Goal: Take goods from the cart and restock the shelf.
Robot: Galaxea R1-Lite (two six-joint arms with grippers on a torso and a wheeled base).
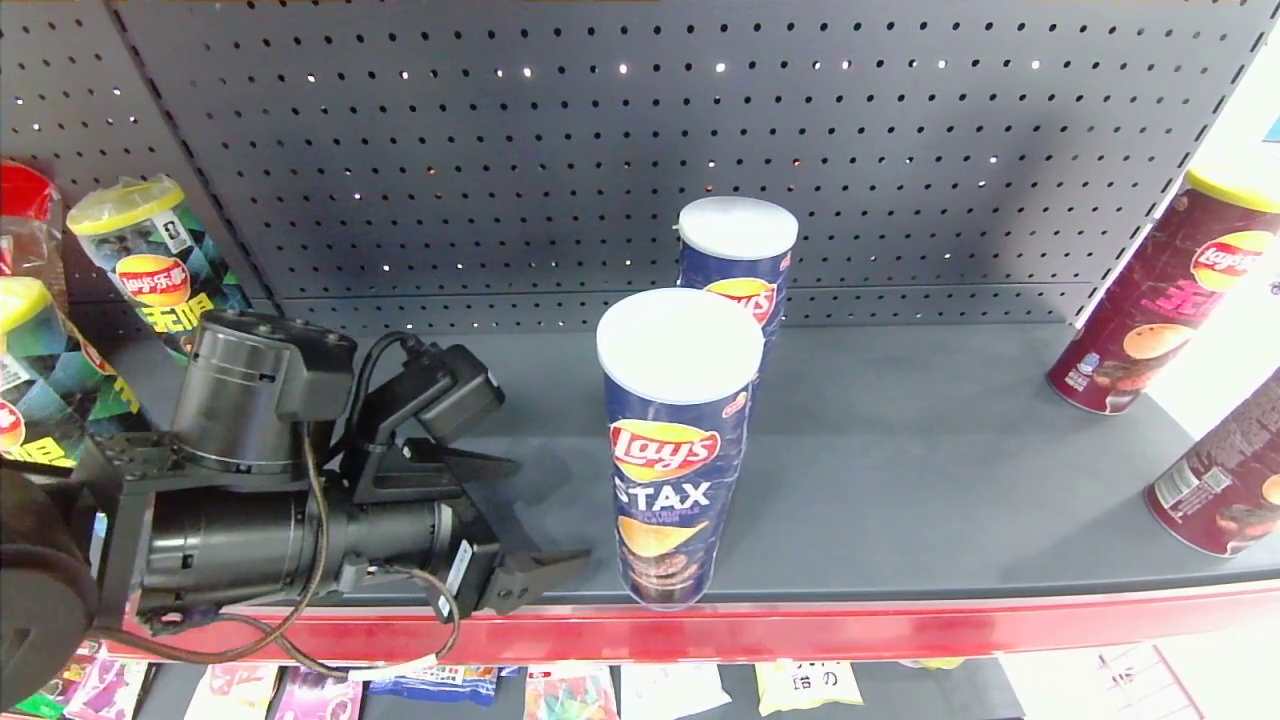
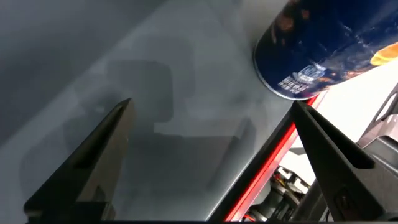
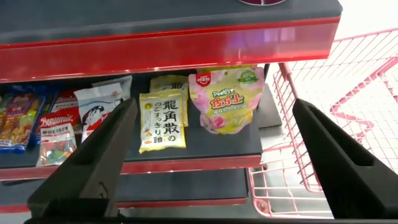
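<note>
Seeing left end effector (image 1: pixel 548 510) wide open, empty, just beside front blue chip can (image 1: pixel 672 450), standing at shelf (image 1: pixel 900 470) front lip. I judge sideways brush could tip it off edge. My right end effector (image 3: pixel 211 162) wide too.

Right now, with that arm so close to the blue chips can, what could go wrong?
The front blue chips can stands tall at the shelf's red front edge; a nudge from the open left gripper beside it could tip it off. Pushed backward, it might knock over the rear blue chips can.
</note>
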